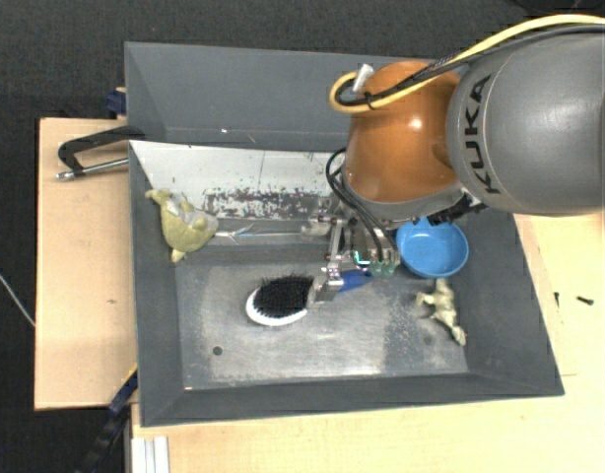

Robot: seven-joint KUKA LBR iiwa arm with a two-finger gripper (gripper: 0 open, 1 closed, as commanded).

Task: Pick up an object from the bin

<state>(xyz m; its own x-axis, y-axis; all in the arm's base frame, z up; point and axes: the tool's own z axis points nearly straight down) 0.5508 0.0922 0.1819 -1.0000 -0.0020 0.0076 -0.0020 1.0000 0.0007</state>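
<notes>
The claw (pixel 350 272) is low in the grey metal bin (pixel 283 363), near the middle of its floor and a little toward the back wall. It hangs under the orange cover (pixel 396 136) of the wrist, which reaches in from the right. Directly at the claw lies a hairbrush (pixel 279 302) with a white oval head, black bristles and a short blue handle. The head points to the left and lies flat on the floor, and the blue handle sticks out to the right of the claw. I cannot tell if the claw is open or closed, or if it already grips the handle, because its parts and the handle overlap there. Just to the right of the claw stands a blue bowl (pixel 433 248), partly under the wrist. In front of the bowl, near the right wall, lies a small pale toy animal (pixel 440 310). A yellowish soft toy (pixel 183 227) rests in the back left corner, well apart from the claw.
</notes>
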